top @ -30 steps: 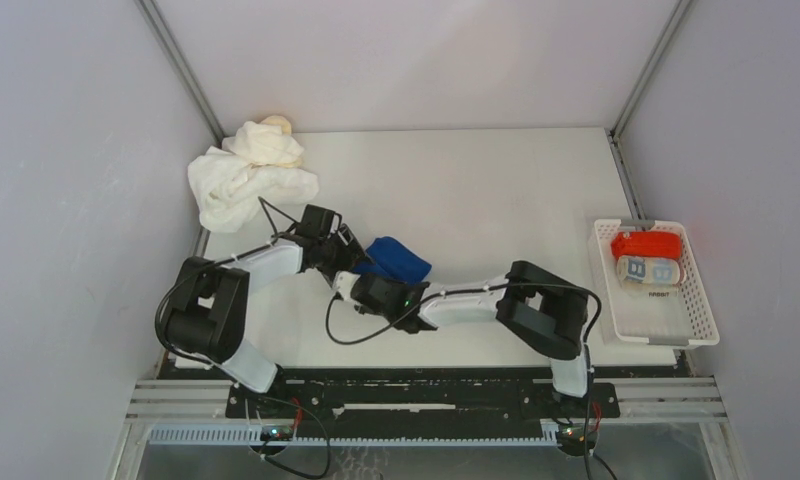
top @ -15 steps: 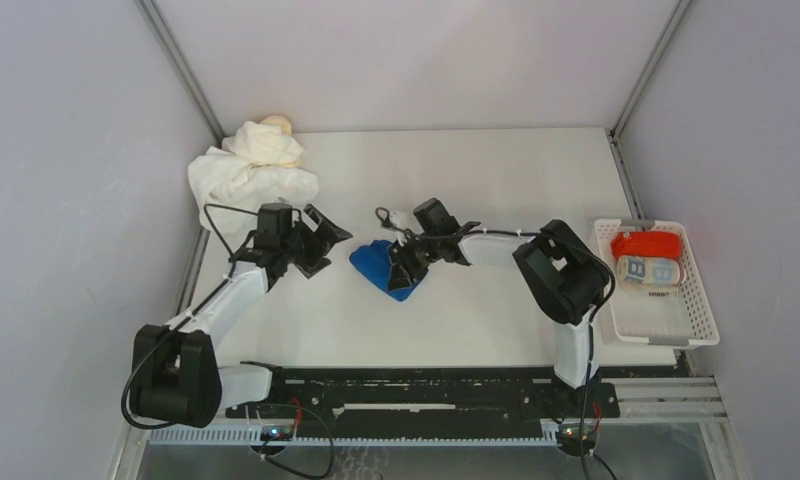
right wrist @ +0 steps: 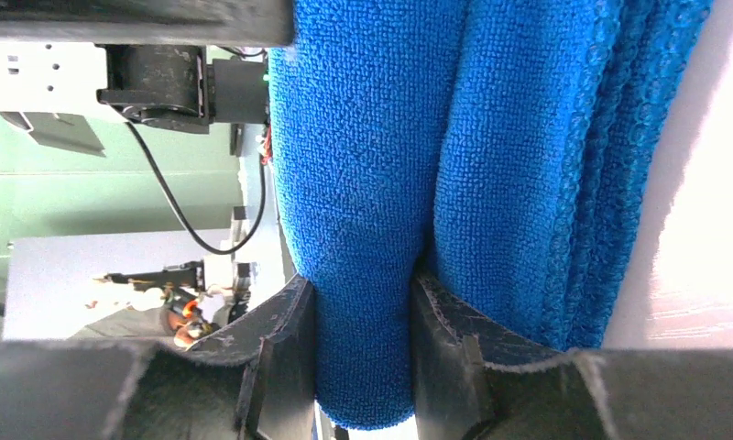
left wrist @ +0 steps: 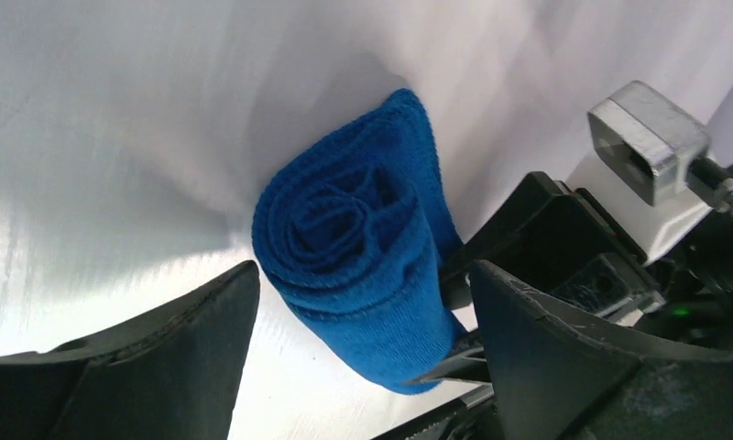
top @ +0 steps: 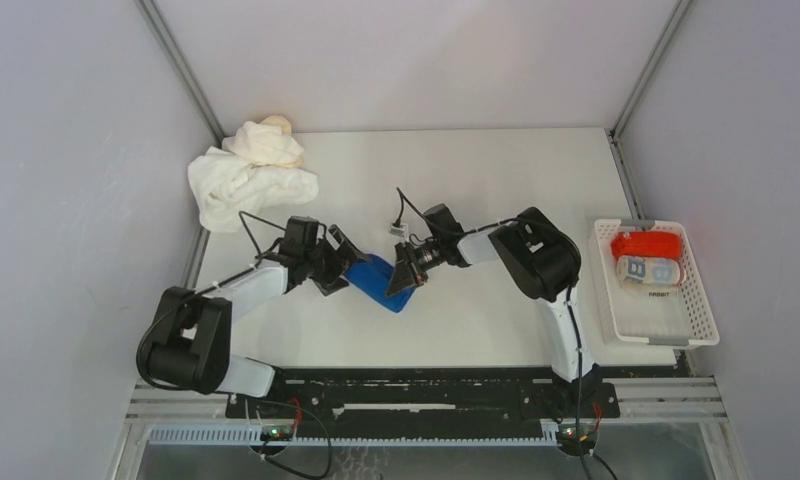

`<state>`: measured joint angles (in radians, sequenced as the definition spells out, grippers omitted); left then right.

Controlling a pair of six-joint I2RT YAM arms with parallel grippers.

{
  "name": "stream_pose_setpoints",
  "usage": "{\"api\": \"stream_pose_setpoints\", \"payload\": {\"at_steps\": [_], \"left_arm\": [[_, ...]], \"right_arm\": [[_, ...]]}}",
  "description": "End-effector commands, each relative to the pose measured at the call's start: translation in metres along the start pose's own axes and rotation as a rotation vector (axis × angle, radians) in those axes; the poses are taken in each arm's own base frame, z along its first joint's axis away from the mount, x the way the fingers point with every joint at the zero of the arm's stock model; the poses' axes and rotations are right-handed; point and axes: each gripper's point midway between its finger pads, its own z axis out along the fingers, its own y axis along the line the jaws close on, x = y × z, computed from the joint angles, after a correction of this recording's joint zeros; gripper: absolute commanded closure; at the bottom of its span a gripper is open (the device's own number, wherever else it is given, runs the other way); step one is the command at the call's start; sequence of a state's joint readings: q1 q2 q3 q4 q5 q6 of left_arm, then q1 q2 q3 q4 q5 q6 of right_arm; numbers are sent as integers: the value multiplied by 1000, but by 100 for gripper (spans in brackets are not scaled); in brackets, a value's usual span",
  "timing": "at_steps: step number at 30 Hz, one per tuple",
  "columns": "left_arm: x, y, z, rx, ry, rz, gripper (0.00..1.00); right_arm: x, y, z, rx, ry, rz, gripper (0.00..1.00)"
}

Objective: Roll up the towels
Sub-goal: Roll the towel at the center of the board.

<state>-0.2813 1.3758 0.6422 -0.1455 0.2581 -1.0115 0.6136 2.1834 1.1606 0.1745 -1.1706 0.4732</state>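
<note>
A royal blue towel [top: 378,281] lies rolled up at the middle of the table. In the left wrist view its spiral end [left wrist: 349,238] faces the camera. My left gripper [top: 341,268] is open, its jaws on either side of the roll's left end, not touching it [left wrist: 363,321]. My right gripper [top: 404,278] is shut on a fold of the blue towel [right wrist: 367,229] at its right end. White and cream towels [top: 248,175] lie heaped at the back left corner.
A white slatted basket [top: 698,300] stands at the right edge, with a red roll [top: 648,243] and a light-blue patterned roll [top: 648,270] in it. A metal frame runs along the back corners.
My left gripper moved right from beside the pile up to the blue roll's left end. My right gripper stayed on the towel, which shifted slightly toward the front.
</note>
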Motion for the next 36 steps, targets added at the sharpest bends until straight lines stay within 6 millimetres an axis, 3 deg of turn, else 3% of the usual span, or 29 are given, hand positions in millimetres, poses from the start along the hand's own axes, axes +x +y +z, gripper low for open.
{"api": "stream_pose_setpoints", "payload": {"at_steps": [1, 3, 8, 14, 21, 27, 36], "left_arm": [[-6, -13, 12, 15, 4, -1, 13], [-3, -7, 18, -10, 19, -7, 18], [1, 6, 26, -76, 45, 0, 43], [1, 23, 24, -178, 53, 32, 55], [4, 29, 23, -226, 82, 49, 56], [3, 31, 22, -250, 99, 61, 56], [7, 32, 24, -265, 121, 69, 56]], "right_arm": [[4, -15, 3, 27, -3, 100, 66], [3, -15, 2, 40, -11, 96, 65], [-4, -3, -6, 100, -38, 13, 57], [-15, 15, -26, 357, -100, -199, 46], [-28, 34, -49, 824, -165, -573, 30], [-26, 55, -35, 1132, -157, -908, 20], [-18, 32, -7, 1385, -19, -1103, 18]]}}
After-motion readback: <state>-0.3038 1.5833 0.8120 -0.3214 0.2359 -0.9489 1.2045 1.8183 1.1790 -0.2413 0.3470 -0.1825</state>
